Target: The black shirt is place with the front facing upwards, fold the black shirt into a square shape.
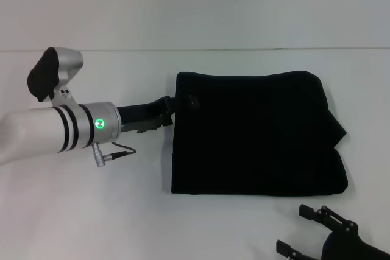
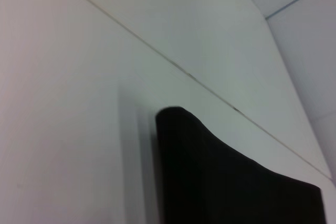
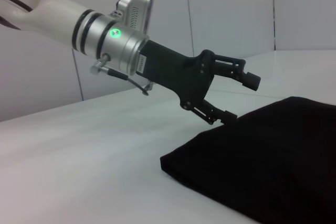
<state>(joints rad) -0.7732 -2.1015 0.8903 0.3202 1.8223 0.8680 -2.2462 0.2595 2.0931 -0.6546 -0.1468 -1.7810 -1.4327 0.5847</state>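
The black shirt (image 1: 256, 135) lies folded into a rough rectangle on the white table (image 1: 122, 223), showing only plain black cloth. Its right side bulges unevenly. My left gripper (image 1: 183, 103) is at the shirt's left edge near the far corner. In the right wrist view this left gripper (image 3: 239, 99) is open, one finger raised above the cloth and the other down at the shirt (image 3: 273, 161) edge, with nothing between them. The left wrist view shows only a shirt (image 2: 226, 182) corner on the table. My right gripper (image 1: 298, 231) stands open near the front right, just clear of the shirt.
The table's far edge (image 1: 244, 49) meets a pale wall behind the shirt. Bare tabletop lies left of the shirt and in front of it. A thin cable (image 1: 119, 152) loops off the left wrist.
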